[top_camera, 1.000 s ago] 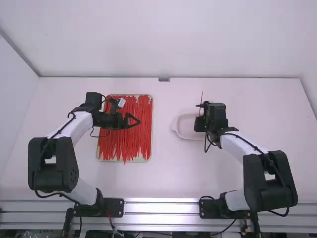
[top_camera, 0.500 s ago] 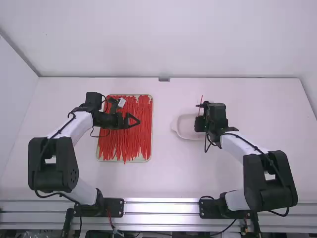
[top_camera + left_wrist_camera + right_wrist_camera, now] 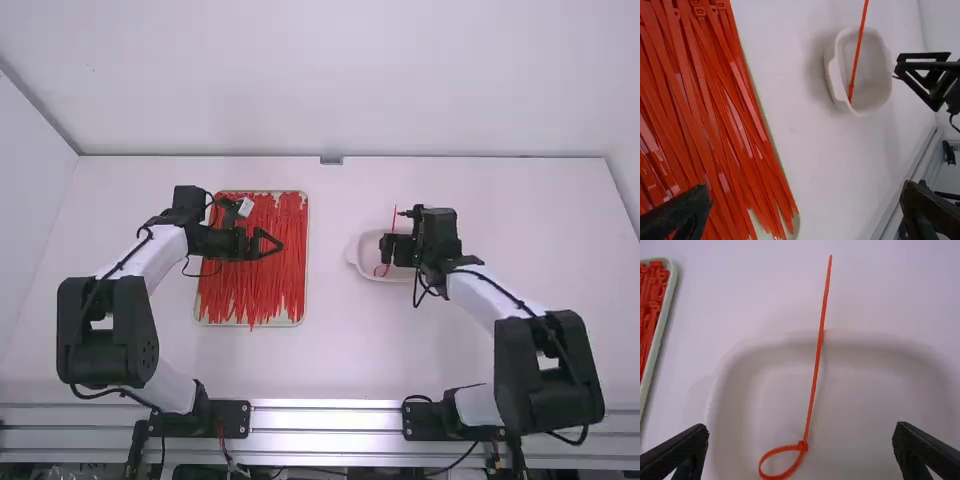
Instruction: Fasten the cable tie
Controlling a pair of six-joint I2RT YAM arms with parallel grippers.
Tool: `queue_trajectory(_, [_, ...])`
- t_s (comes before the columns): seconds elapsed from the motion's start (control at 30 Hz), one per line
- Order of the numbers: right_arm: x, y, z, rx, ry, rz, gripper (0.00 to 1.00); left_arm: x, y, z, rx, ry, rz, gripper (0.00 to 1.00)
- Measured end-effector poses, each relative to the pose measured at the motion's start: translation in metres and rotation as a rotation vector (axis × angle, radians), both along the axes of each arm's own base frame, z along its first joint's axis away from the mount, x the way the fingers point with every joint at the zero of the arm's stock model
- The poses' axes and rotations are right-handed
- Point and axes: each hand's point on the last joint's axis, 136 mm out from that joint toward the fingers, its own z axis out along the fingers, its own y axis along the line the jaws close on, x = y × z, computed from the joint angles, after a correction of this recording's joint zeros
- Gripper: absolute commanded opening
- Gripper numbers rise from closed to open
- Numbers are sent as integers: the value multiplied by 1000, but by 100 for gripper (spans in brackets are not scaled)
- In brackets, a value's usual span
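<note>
The right fingers (image 3: 680,452) stand wide apart and hold nothing. Between them, touching neither, is the tie (image 3: 812,385), already closed into a small loop. The loop and head are at the end nearest the fingers. From the head, the straight tail runs away from the fingers across the dish (image 3: 900,390) and passes over its far rim. The tail's tip ends above the bare worktop (image 3: 900,285). I cannot tell whether the tail rests on that rim or stands clear of it. The dish is white and shallow with rounded corners, and sits directly under the open fingers. Out past one finger, a corner of the tray (image 3: 661,330) shows.

The left fingers (image 3: 677,215) are also spread wide and hold nothing. Under one of them lie the spare ties (image 3: 700,110), orange-red and packed side by side, mostly parallel, on the tray. Behind the other finger is the metal rail at the table's edge. Farther out from these fingers sits the dish with the looped tie in it, and just beyond the dish are the right fingers.

In the high view the left fingers hang over the middle of the tray, pointing toward the dish. The right fingers are above the dish, well apart from the left ones. A strip of bare worktop lies between tray and dish.
</note>
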Motion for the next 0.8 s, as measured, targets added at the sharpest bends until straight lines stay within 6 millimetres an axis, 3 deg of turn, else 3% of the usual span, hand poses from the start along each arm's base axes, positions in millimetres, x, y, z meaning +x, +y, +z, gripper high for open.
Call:
queue_trajectory(0.17, [3,0,36,1,-30,5,98,2,6,-4,46,-3,17,99])
queue_trajectory(0.33, [-1,-1,62,2,-70,9,98,5,12,7,95,-56,37,99])
queue_trajectory(0.8, [-10,-13,80,-44,-98,-32,98,4,34,37,244,-146,139,99])
